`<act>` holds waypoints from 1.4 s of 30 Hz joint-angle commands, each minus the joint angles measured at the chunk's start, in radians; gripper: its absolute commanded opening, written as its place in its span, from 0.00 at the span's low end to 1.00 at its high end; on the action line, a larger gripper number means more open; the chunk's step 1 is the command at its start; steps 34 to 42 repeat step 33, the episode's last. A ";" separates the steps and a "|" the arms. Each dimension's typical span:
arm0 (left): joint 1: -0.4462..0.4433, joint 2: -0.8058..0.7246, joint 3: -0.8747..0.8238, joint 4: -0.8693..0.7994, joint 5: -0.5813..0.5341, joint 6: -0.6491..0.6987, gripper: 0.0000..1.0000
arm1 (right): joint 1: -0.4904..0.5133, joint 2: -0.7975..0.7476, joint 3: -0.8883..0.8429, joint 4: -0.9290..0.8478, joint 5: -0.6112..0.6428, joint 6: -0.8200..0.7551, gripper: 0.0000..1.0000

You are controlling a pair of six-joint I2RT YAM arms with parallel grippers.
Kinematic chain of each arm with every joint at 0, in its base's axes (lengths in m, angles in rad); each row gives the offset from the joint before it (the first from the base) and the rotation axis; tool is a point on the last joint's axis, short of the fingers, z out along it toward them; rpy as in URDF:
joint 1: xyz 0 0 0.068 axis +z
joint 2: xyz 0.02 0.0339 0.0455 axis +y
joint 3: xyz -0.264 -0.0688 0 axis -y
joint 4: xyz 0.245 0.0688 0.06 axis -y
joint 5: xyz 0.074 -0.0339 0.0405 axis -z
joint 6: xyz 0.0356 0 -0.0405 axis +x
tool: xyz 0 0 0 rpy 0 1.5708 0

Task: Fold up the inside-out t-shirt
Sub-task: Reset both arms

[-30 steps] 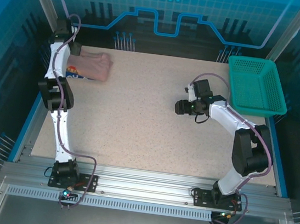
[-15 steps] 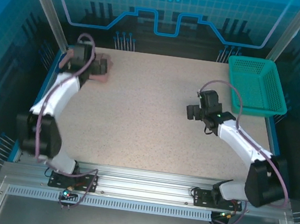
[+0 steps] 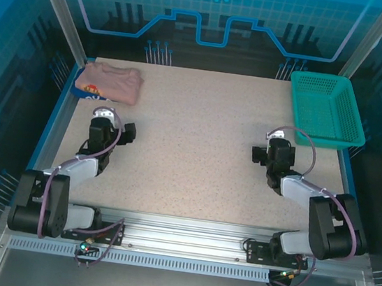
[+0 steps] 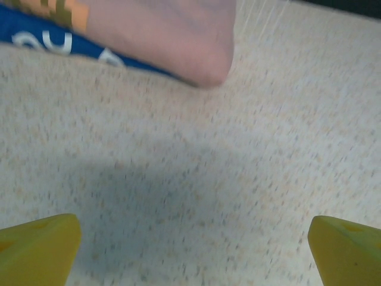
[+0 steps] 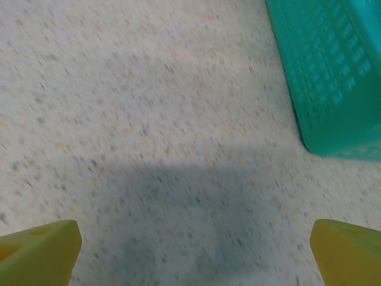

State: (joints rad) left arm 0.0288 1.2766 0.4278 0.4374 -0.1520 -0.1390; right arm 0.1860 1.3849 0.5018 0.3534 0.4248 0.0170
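At the ten o'clock corner of the table [image 3: 197, 151], the inside-out t-shirt [image 3: 117, 81] is lying in a folded heap, overlapping a dark blue printed garment [image 3: 85, 89]. The left gripper [image 3: 112, 129] is hovering at nine o'clock, jaws standing wide apart and gripping nothing, with the shirt toward its twelve o'clock. The right gripper [image 3: 272, 154] is sitting at three o'clock, likewise spread and empty, and the teal basket [image 3: 326, 108] is resting at two o'clock.

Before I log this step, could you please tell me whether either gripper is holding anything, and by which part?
Nothing is held: the left gripper and right gripper are open and empty; the t-shirt lies apart from both.
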 commanded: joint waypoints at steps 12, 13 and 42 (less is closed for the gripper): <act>-0.021 0.264 -0.059 0.490 0.033 0.104 0.99 | -0.096 0.119 -0.092 0.446 -0.203 0.003 1.00; -0.021 0.268 -0.062 0.504 0.031 0.105 0.99 | -0.096 0.115 -0.088 0.432 -0.204 0.007 1.00; -0.027 0.267 -0.049 0.481 0.052 0.121 0.99 | -0.096 0.118 -0.088 0.435 -0.207 0.005 1.00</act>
